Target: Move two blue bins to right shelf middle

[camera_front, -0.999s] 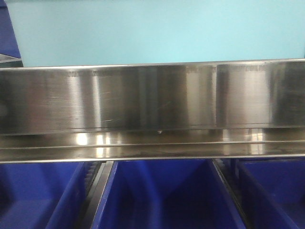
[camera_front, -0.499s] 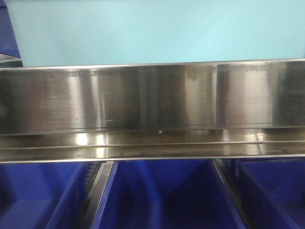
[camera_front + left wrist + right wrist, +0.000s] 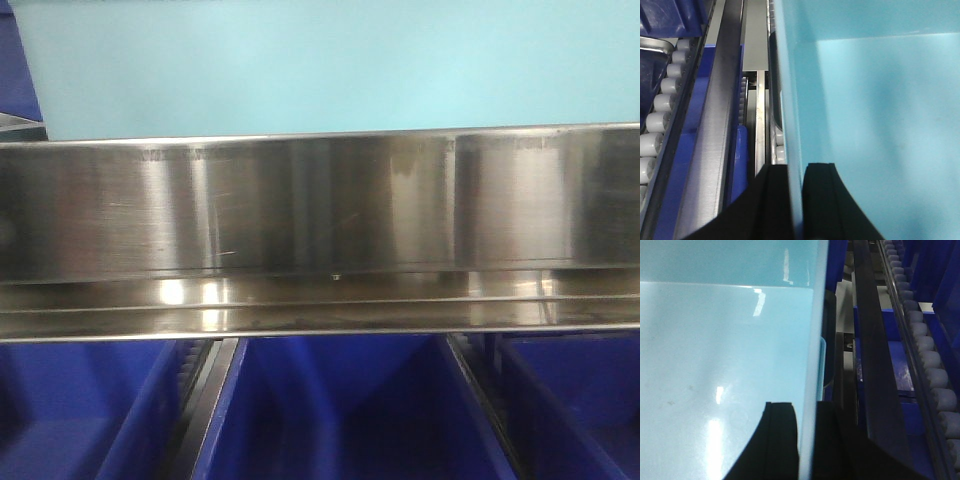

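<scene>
Gripping opposite side walls of a pale blue bin (image 3: 340, 60), the left gripper (image 3: 796, 175) and right gripper (image 3: 807, 412) each pinch one wall, likely for a level shared carry. The bin is just above the steel shelf rail (image 3: 320, 210), with darker blue bins (image 3: 330, 410) below that rail.

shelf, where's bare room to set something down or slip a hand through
Bare: the floor of the light blue bin and the inside of the middle dark blue bin below the steel rail. Crowded: slim gaps between the dark blue bins; left pincer and right pincer each straddle a light bin wall.
</scene>
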Robot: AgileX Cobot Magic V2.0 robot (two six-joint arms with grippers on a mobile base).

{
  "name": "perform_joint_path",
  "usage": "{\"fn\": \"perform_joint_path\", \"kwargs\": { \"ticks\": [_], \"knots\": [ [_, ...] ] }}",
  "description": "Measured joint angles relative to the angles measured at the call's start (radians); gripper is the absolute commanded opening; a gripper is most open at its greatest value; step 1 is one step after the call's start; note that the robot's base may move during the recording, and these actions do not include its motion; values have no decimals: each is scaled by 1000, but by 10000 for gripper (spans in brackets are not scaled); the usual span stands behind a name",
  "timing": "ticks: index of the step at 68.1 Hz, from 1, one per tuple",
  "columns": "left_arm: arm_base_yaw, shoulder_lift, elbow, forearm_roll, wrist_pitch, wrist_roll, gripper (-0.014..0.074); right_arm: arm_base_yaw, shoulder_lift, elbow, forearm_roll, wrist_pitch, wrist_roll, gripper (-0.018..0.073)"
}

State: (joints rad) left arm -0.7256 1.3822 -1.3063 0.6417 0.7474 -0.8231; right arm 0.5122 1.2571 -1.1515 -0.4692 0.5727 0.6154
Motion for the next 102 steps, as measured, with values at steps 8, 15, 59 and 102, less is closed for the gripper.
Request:
{"fn": "perform_joint_path", "kwargs": {
  "ticks": [8, 15, 59, 102],
  "knots": [
    [0, 0, 0, 0, 0, 0, 94, 0, 0, 0, 0, 0, 0, -15],
    [0, 0, 1, 0, 0, 0, 277, 0, 0, 0, 0, -8, -2, 214],
    [0, -53, -86, -148, 196, 35, 347, 0, -6, -219, 95, 297, -92, 309],
    [49, 84, -281, -312, 473, 191, 325, 0, 104, -332, 301, 648, -222, 307]
  ]
}}
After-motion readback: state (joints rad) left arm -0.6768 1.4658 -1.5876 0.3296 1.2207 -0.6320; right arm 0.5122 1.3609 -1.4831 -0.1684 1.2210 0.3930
